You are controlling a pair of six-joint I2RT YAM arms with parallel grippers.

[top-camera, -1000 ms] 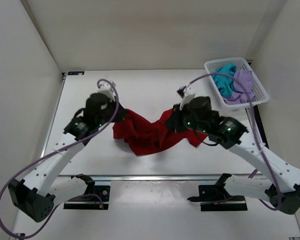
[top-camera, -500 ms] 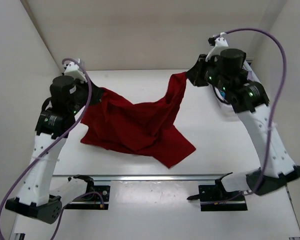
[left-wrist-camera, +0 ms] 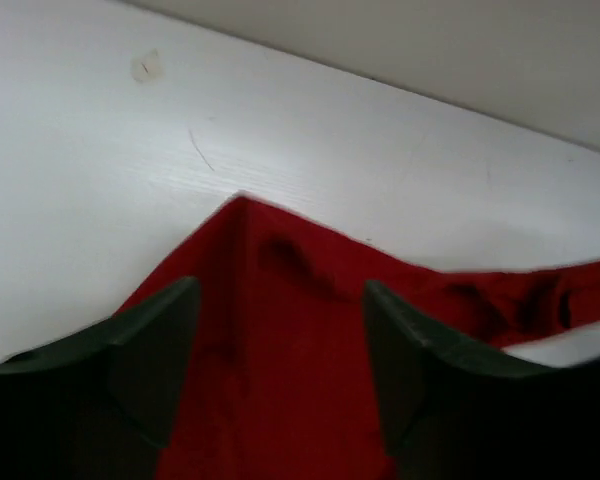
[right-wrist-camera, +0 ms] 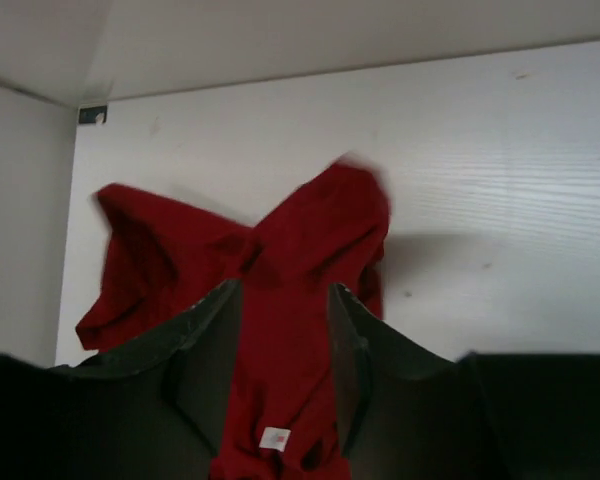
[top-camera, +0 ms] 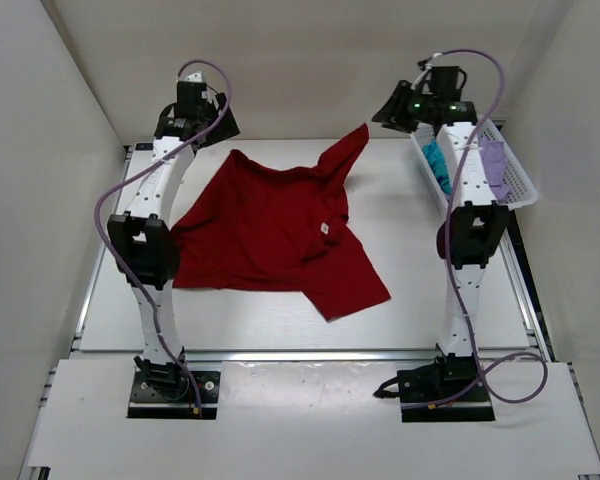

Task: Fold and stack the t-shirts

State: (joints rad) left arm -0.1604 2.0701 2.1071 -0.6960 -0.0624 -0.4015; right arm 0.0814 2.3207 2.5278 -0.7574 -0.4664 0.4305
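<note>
Overhead view of my two-arm rig: a dark red t-shirt (top-camera: 260, 220) lies opened out, with some creases, in the middle of the white worktop (top-camera: 410, 260), between the two arms. Its body spreads toward the left, one flap reaches toward the near right, and one corner points up toward the far right, where its edge looks blurred. A small white label (top-camera: 323, 228) shows on the fabric near the middle. Both arms stretch to the far edge of the worktop. The left pincer (left-wrist-camera: 280, 290) hangs above the shirt's far left corner with its jaws wide apart and nothing between them; in its wrist view the red cloth lies flat underneath, peaking to a point on the white surface. The right pincer (right-wrist-camera: 285, 290) is raised high at the far right, its jaws parted too and gripping nothing, and its wrist view looks down on the shirt well below. At the right edge of the worktop stands a white mesh basket (top-camera: 520, 185) holding a bunched teal t-shirt (top-camera: 436, 160) and, beside it, a bunched lavender t-shirt (top-camera: 492, 165).
</note>
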